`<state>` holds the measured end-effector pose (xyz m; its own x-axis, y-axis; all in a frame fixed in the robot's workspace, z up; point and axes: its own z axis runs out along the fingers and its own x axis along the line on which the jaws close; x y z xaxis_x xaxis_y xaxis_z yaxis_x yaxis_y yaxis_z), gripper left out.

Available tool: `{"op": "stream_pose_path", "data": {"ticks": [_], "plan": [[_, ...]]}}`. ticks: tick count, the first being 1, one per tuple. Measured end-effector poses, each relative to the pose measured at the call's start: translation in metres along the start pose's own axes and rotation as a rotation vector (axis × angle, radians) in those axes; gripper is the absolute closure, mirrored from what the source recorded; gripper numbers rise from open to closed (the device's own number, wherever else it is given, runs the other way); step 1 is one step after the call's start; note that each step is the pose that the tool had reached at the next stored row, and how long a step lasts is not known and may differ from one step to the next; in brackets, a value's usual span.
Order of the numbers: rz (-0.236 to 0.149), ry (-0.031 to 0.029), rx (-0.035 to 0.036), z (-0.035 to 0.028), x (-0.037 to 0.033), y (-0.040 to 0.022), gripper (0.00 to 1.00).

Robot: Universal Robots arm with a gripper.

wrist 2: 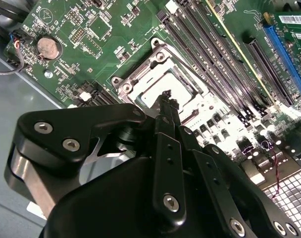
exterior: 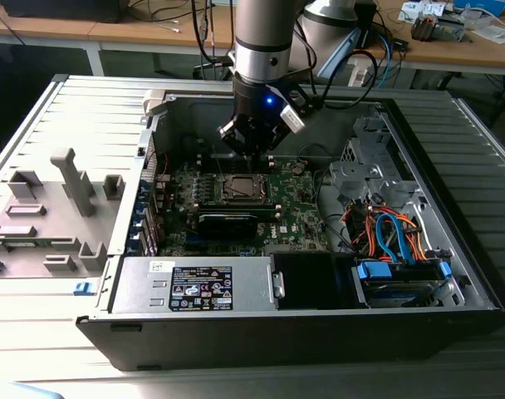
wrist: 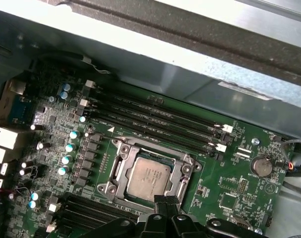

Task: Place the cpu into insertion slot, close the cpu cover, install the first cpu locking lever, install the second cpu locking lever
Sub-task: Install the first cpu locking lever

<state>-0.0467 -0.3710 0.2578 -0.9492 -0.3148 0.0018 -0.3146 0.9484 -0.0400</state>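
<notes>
The cpu [wrist: 148, 178] lies flat in the insertion slot [exterior: 240, 189], its silver-grey top showing through the window of the cpu cover [wrist: 119, 168]. The cover lies down flat around the chip. In both wrist views my gripper [wrist: 165, 202] hangs just above the socket's edge, its thin black fingers pressed together with nothing between them. The second wrist view shows the fingertips [wrist 2: 166, 96] over the pale cpu [wrist 2: 158, 88] and the metal cover frame [wrist 2: 140, 74]. In the exterior view the gripper [exterior: 251, 150] hovers over the socket's far side. I cannot make out the locking levers.
Long black memory slots [wrist: 155, 119] run beside the socket. A coin battery [wrist: 262, 165] sits on the board. A long black card [exterior: 227, 220] lies in front of the socket, with the power supply [exterior: 198, 283] and coloured cables [exterior: 394, 237] nearer. Case walls enclose the board.
</notes>
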Motion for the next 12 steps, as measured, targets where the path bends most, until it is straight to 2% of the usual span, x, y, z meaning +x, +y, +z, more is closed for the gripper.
{"op": "stream_pose_path", "data": {"ticks": [12], "plan": [[-0.02, -0.0009, 0.0, 0.0, 0.0, 0.0, 0.89]]}}
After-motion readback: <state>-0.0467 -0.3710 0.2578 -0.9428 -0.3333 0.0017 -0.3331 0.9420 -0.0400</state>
